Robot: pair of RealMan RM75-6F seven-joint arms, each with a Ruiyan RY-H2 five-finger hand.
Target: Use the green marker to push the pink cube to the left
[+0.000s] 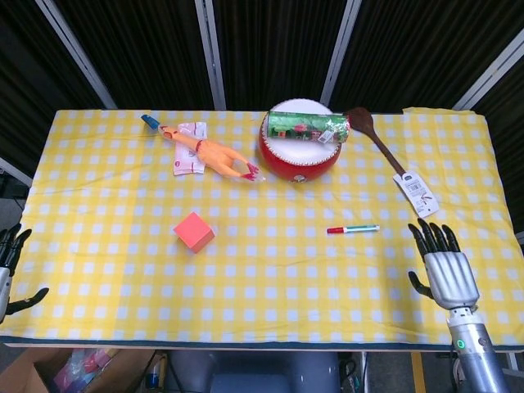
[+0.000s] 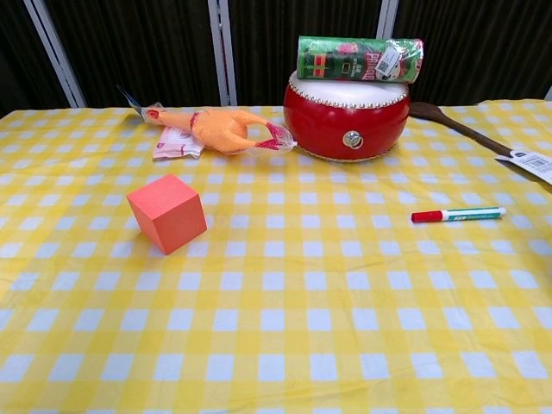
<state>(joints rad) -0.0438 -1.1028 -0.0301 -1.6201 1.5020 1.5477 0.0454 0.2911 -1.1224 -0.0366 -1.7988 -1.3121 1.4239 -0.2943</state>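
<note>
Right hand (image 1: 446, 274) lies spread and empty at the near right, well apart from the green marker (image 1: 353, 229); the pink cube (image 1: 193, 232) sits far left.

The green canister (image 2: 360, 59) lying on the red drum (image 2: 348, 115) carries printed lettering, too small to read. The white tag (image 2: 528, 162) on the wooden spoon (image 1: 374, 137) carries illegible print.

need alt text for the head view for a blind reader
A green marker with a red cap lies untouched on a yellow checked tablecloth, well right of a pink cube. The right robot hand is open near the table's front right corner; the left robot hand is open off its left edge. A red drum sits behind.
</note>
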